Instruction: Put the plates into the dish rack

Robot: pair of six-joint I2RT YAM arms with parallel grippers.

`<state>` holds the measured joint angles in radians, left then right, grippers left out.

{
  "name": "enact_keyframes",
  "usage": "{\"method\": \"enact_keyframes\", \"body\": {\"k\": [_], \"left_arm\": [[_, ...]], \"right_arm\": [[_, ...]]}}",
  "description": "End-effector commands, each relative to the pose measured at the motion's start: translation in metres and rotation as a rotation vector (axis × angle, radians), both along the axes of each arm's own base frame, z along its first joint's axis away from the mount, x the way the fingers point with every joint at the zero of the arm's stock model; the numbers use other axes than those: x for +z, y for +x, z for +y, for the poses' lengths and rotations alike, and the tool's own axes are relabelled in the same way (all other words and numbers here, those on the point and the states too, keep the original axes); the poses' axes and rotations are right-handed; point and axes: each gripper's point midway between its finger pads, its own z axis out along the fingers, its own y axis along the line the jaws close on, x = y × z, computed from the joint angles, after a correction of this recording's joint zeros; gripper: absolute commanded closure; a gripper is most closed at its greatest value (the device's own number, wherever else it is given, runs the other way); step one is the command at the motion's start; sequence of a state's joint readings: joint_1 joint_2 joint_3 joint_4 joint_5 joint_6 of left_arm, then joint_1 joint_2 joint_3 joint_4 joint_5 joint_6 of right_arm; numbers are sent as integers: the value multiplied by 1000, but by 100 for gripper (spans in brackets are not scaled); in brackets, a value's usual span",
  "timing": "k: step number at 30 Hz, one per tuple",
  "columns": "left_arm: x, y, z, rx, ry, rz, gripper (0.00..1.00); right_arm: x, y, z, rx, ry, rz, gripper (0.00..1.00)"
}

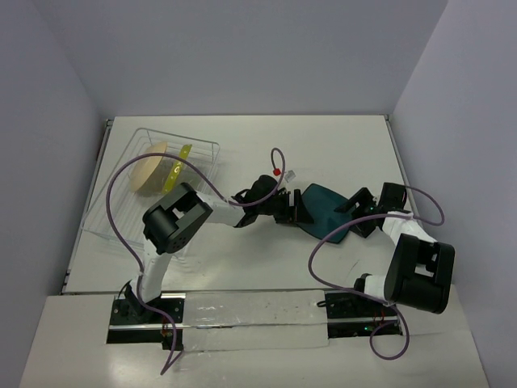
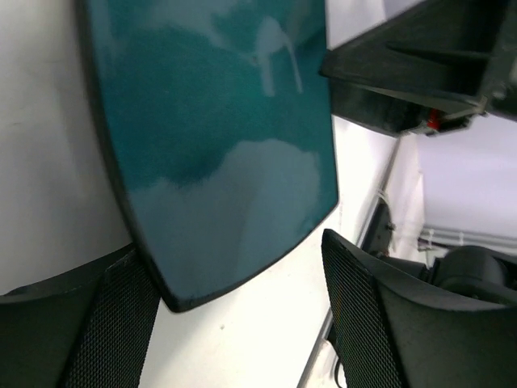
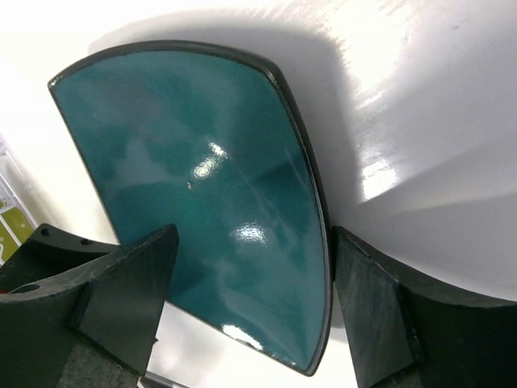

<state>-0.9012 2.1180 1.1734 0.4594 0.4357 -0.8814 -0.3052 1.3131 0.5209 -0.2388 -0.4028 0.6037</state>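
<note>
Rack (image 1: 206, 145) is holding two plates (image 1: 149, 171); teal plate (image 1: 323, 208) is waiting on the table (image 1: 323, 145) between spread left end effector (image 1: 295, 208) and spread right end effector (image 1: 355, 214).

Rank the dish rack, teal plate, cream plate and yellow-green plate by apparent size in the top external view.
1. dish rack
2. teal plate
3. cream plate, standing in the rack
4. yellow-green plate, seen nearly edge-on, so it looks thinnest

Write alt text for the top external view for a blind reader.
A dark teal rounded-square plate sits right of centre on the white table, with the left gripper at its left edge and the right gripper at its right edge. At left, a white wire dish rack holds a cream plate and a yellow-green plate.
</note>
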Motion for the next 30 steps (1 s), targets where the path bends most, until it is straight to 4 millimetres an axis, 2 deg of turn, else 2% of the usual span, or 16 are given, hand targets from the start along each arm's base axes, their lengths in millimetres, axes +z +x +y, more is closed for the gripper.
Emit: {"method": "enact_keyframes", "body": {"k": [1, 4, 7, 10, 13, 19, 21, 27, 30], "left_arm": [[43, -18, -23, -130, -210, -75, 20], [60, -22, -27, -168, -291, -99, 22], [71, -21, -29, -172, -323, -123, 22], [73, -15, -34, -166, -308, -148, 24], [75, -6, -37, -142, -287, -161, 29], [68, 4, -37, -89, -223, -159, 58], [60, 13, -36, -37, -175, -140, 71], [44, 25, -33, 58, -72, -94, 100], [47, 30, -31, 93, -53, -118, 100]], "right_arm": [[-42, -46, 11, 41, -5, 211, 21], [-44, -47, 14, 59, -4, 221, 30], [-46, -49, 17, 79, -6, 229, 33], [-47, -51, 18, 89, -19, 240, 36], [-47, -50, 18, 94, -19, 237, 38], [-46, -50, 19, 102, -25, 236, 38], [-46, -50, 19, 106, -34, 235, 39], [-44, -49, 19, 121, -60, 226, 39], [-38, -45, 22, 134, -66, 200, 35]]}}
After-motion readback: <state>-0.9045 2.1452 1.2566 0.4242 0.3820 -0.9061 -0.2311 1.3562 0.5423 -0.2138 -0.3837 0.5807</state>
